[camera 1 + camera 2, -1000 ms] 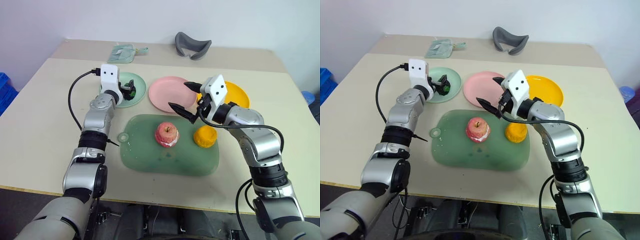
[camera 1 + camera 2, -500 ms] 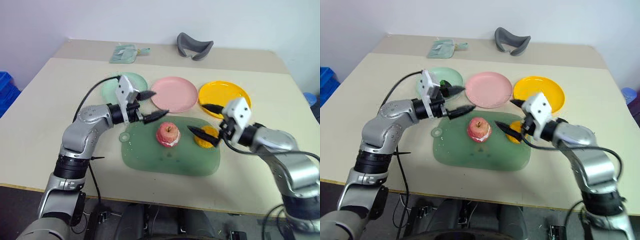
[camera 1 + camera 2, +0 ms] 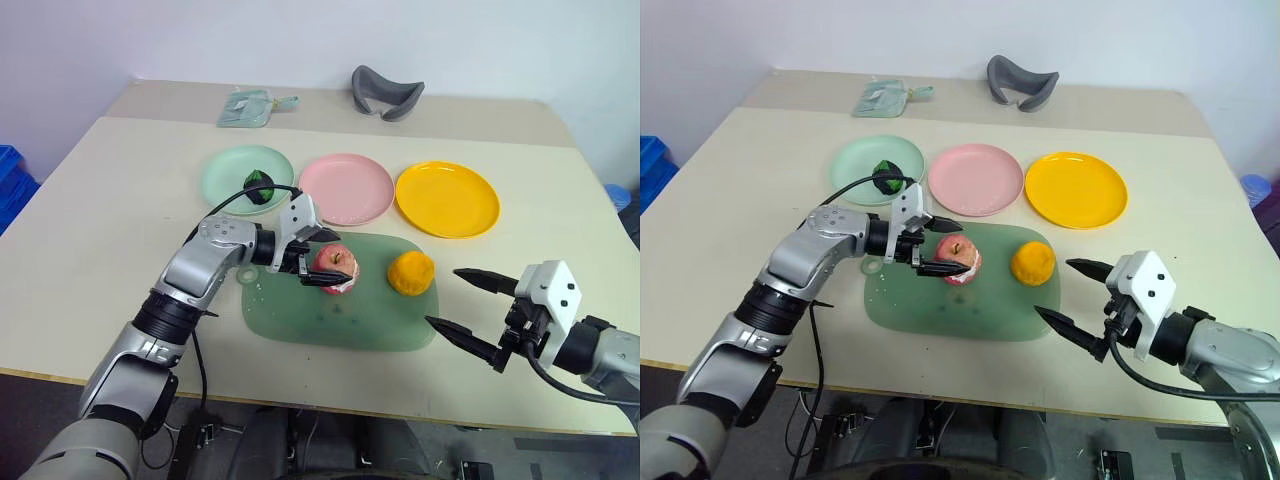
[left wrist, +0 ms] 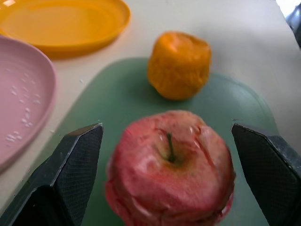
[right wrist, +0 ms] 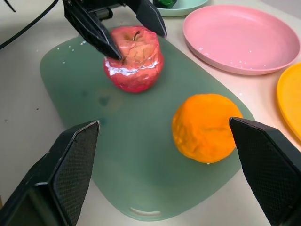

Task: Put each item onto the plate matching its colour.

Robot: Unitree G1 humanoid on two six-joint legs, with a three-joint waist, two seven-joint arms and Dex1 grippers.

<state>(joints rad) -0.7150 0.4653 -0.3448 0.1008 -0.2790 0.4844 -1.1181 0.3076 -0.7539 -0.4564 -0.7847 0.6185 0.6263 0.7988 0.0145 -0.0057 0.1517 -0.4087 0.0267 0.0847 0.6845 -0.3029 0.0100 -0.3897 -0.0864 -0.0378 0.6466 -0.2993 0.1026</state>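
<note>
The pink-red apple (image 3: 335, 267) stands upright on the translucent green mat (image 3: 300, 318) near the centre of the head view, stem hollow up and whitish base down; it is about as wide as tall, so no long axis stands out. The left end effector (image 3: 316, 257) reaches in from the left, lying nearly level and pointing toward the right of the frame, its two black fingers spread wide on either side of the apple, one on its far side and one on its near side; whether a fingertip touches the skin cannot be told. The orange-yellow round fruit (image 3: 410, 273) sits on the same mat just right of the apple, apart from it, close to the mat's right edge. The dark green lumpy ball (image 3: 259, 187) lies in the mint green plate (image 3: 225, 175) at upper left. The pink plate (image 3: 347, 188) and the yellow-orange plate (image 3: 447, 198) stand in a row to its right, all three beyond the mat's far edge, the pink one directly above the apple in the frame. The right end effector (image 3: 462, 306) hangs open and holding nothing at lower right, off the mat's right corner over the bare surface (image 3: 90, 220) near its front edge. Bare surface stretches to the left of the mat and to the right of the yellow-orange plate. A grey curved object (image 3: 386, 92) and a pale green pouch (image 3: 249, 106) lie at the far edge.
</note>
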